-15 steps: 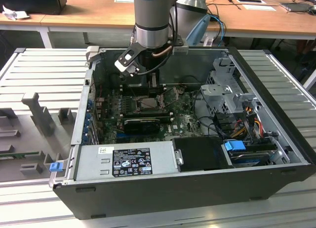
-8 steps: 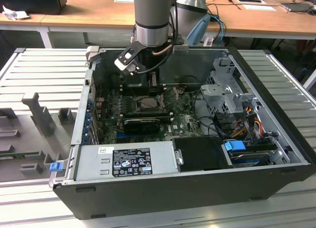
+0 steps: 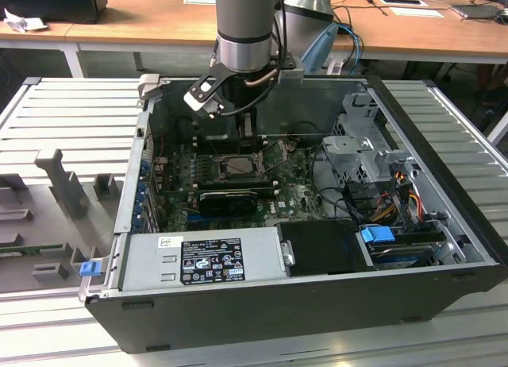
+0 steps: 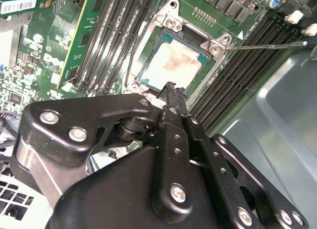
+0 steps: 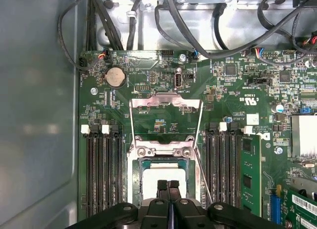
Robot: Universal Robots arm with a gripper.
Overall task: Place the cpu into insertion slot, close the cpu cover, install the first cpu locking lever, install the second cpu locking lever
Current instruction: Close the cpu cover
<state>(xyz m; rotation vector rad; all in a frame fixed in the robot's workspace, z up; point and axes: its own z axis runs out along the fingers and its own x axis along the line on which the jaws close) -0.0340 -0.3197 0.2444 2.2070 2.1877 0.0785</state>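
Cpu (image 4: 171,60) sits in the insertion slot (image 4: 154,31) just under the tool (image 4: 171,87), its fingers pressed together.

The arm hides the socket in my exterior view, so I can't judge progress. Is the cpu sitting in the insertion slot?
Observer: Yes. In the first wrist view the cpu lies flat inside the insertion slot, pale face up.
Operator: Good. Is the cpu cover down over it?
Observer: No. In the first wrist view the cpu cover is open, hinged away from the slot. The green board shows through its square cut-out.
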